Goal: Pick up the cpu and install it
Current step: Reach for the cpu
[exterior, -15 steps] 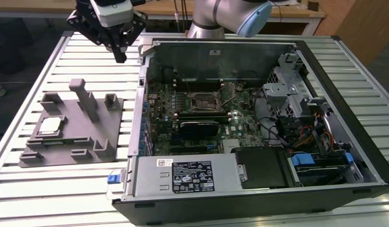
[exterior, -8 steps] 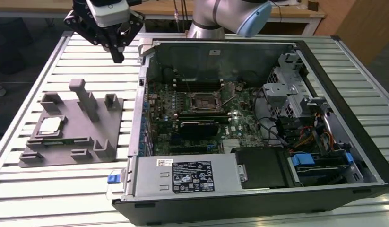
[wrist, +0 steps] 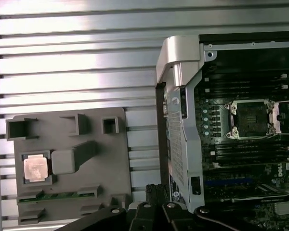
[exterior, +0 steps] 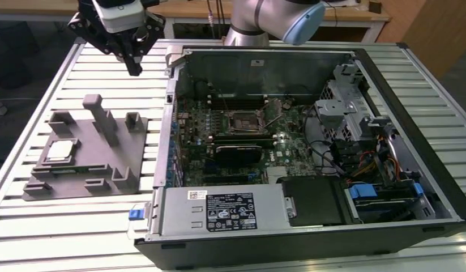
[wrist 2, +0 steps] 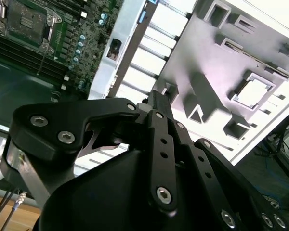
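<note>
While the cpu (exterior: 60, 150) is sitting pocketed in the grey fixture plate (exterior: 104, 170) near the surface's (exterior: 36, 85) edge at the exterior view's left, the claw (exterior: 133, 68) is hovering clenched and empty toward the far corner. The work is standing at the pick-up reach, I judge, and that is calling for an opened claw squared over the chip.

- Arm (exterior: 246, 25): silver-grey round tube, smooth finish, with a pale blue cap (exterior: 304, 22) on the joint end.
- Wrist block (exterior: 118, 11): white and light-grey housing with rounded edges, sitting right above the black hardware.
- Gripper (exterior: 133, 69): matte black open linkage frame. It is wide at the top and tapers to narrow fingertips.
- Link bars (wrist 2: 162, 144) in the second wrist view: flat black bars with rounded ends and a row of small holes down the middle bar.
- Screws (wrist 2: 164, 195): silver socket-heads at the pivots, with two more on the broad black knuckle plate (wrist 2: 62, 127).
- First wrist view: black link ends (wrist: 156, 211) with small bright pivot screws.
</note>
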Tool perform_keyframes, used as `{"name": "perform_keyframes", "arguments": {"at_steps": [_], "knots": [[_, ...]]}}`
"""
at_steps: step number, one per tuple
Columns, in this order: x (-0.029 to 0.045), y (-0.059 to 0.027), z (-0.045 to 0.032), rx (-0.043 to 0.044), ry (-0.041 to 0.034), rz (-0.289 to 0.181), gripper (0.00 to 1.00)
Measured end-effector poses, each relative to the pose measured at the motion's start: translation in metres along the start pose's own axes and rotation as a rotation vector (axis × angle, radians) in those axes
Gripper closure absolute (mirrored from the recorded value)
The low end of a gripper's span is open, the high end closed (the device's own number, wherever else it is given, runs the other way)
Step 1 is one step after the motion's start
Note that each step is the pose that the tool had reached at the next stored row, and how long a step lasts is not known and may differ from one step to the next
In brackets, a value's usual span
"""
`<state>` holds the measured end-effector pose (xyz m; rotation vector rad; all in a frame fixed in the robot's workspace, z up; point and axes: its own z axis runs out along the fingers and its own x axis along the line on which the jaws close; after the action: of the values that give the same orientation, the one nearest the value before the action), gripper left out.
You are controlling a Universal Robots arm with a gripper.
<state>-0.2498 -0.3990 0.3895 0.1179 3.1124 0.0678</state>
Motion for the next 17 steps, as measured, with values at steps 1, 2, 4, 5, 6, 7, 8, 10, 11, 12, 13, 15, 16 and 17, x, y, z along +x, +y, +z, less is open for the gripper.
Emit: {"name": "perform_keyframes", "arguments": {"at_steps": [1,2,4,5,6,7,8,10,11,12,13,15,16,17], "knots": [[0.0018,-0.0001,0.0000,0.0001,0.0000,0.000,0.89],[0.0034,-0.0002,-0.0001,0.0002,0.0001,0.000,0.89],[0.0063,-0.0005,-0.0001,0.0001,0.0001,0.000,0.89],[0.0077,-0.0006,-0.0001,0.0001,0.0001,0.000,0.89],[0.0091,-0.0007,-0.0001,0.0001,0.0000,0.000,0.89],[0.0106,-0.0008,-0.0001,0.0001,0.0001,0.000,0.89],[0.0122,-0.0009,-0.0001,0.0001,0.0000,0.000,0.89],[0.0155,-0.0012,-0.0001,0.0001,0.0001,0.000,0.89],[0.0171,-0.0013,-0.0001,0.0001,0.0000,0.000,0.89],[0.0188,-0.0014,-0.0001,0.0001,0.0001,0.000,0.89],[0.0205,-0.0015,-0.0001,0.0001,0.0000,0.000,0.89],[0.0236,-0.0018,-0.0002,0.0001,0.0001,0.000,0.89],[0.0253,-0.0019,-0.0002,0.0001,0.0001,0.000,0.89],[0.0268,-0.0020,-0.0002,0.0001,0.0001,0.000,0.89]]}}
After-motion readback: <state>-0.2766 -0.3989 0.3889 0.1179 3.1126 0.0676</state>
